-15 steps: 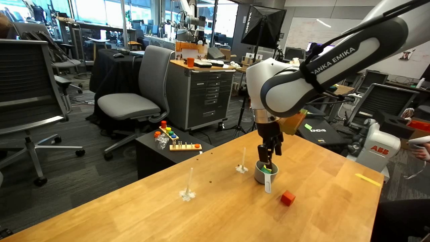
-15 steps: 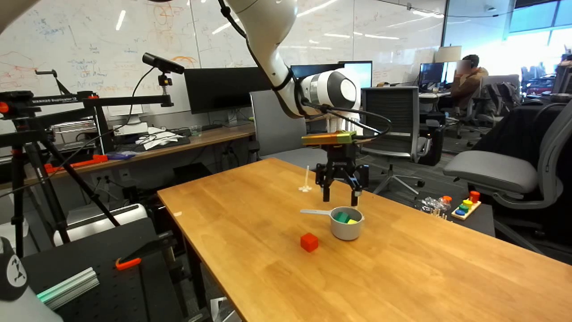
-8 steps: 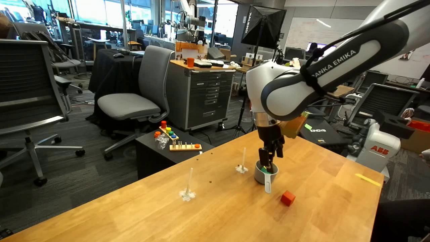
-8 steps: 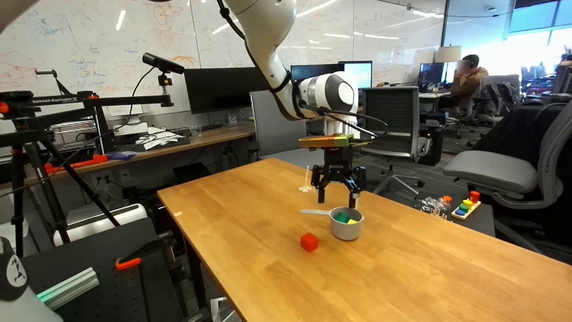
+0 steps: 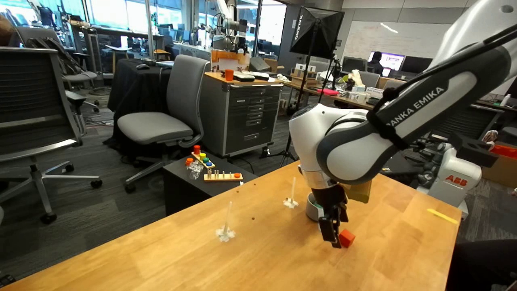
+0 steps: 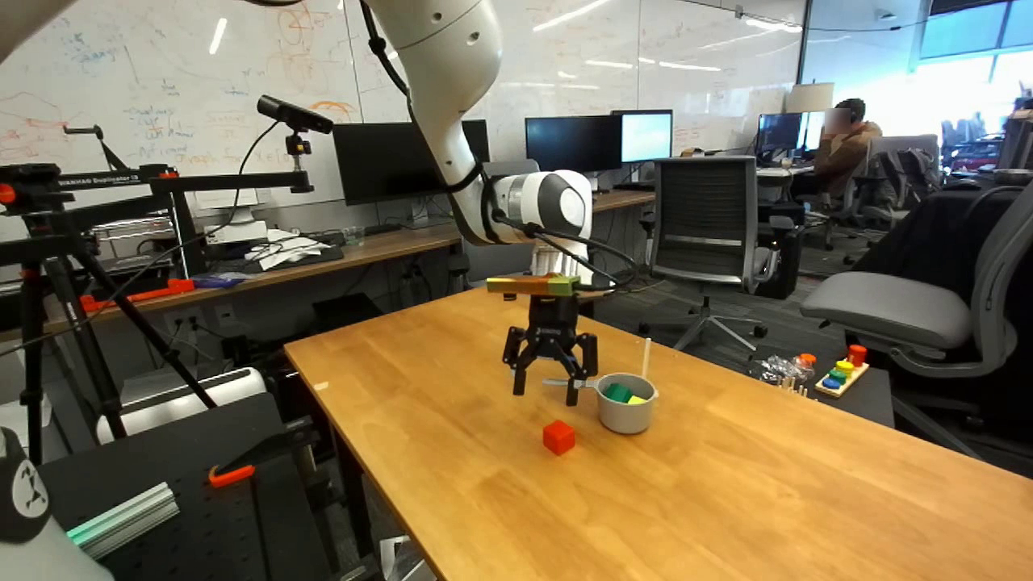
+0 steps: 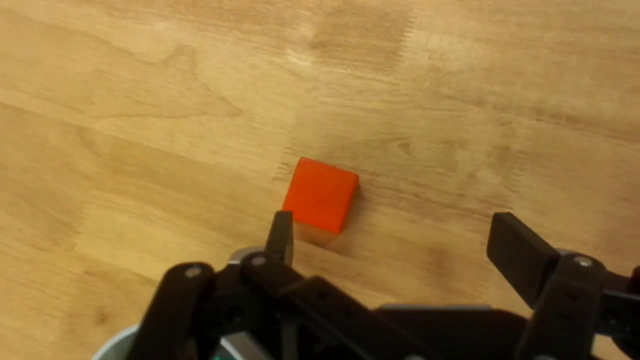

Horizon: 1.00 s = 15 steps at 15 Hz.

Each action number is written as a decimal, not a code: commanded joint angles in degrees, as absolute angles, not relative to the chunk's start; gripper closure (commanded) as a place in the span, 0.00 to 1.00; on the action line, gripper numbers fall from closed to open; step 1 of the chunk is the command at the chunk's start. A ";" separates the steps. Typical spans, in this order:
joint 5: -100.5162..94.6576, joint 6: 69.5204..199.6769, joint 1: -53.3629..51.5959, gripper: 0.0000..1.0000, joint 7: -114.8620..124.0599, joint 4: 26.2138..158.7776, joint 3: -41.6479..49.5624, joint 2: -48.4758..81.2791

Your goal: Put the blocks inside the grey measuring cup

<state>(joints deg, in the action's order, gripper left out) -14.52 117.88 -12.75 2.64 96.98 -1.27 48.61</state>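
Observation:
The red block point(image 6: 558, 436) sits on the table beside the cup, and it also shows in the wrist view point(image 7: 322, 196). The grey measuring cup point(image 6: 624, 415) stands upright with its handle out to one side. The green block point(image 6: 617, 392) and the yellow block point(image 6: 637, 400) are inside it. In an exterior view the arm hides part of the cup point(image 5: 312, 211). My gripper point(image 6: 545, 397) is open and empty, above the table near the red block. In the wrist view the gripper point(image 7: 392, 220) shows one finger point(image 7: 281, 235) overlapping the red block's near corner.
Two thin upright pegs point(image 5: 228, 220) are taped to the wooden table point(image 5: 274, 258). One peg point(image 6: 646, 357) rises just behind the cup. A dark side stand point(image 5: 181, 194) with peg toys is beyond the table edge.
My gripper has moved from over the cup toward the red block and lower, still open. The cup and all the blocks have not moved.

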 commanded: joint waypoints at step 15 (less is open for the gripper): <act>-15.94 122.49 -11.98 0.00 4.16 99.91 1.20 48.21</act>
